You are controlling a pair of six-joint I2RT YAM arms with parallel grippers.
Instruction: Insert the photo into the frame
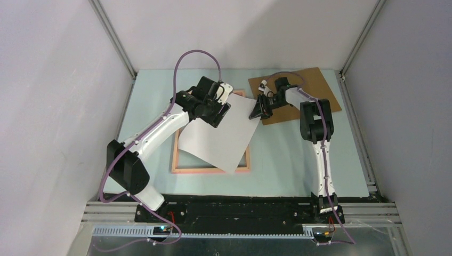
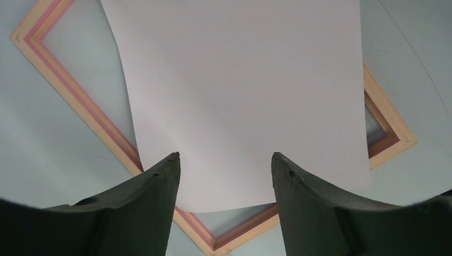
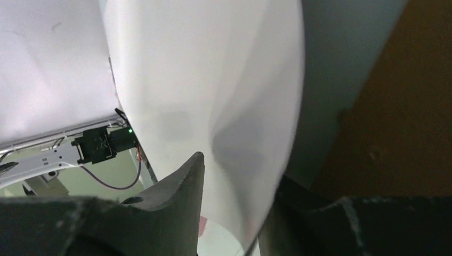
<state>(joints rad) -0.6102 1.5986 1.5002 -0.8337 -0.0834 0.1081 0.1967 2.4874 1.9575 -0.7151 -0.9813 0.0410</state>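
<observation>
The photo (image 1: 221,133) lies white back up, skewed across the pink frame (image 1: 210,169) and overhanging its rails. My left gripper (image 1: 217,113) hovers at the photo's far left corner. In the left wrist view it (image 2: 225,156) is open, the photo (image 2: 240,96) spreading below and beyond its fingertips over the frame (image 2: 64,80). My right gripper (image 1: 259,111) sits at the photo's far right corner. In the right wrist view its jaws (image 3: 240,170) stand apart, with the curled white sheet (image 3: 213,80) passing between them, close against the right finger.
A brown backing board (image 1: 314,85) lies at the back right, partly under the right arm, and shows again in the right wrist view (image 3: 405,106). The pale table (image 1: 293,160) is walled in by white panels on three sides.
</observation>
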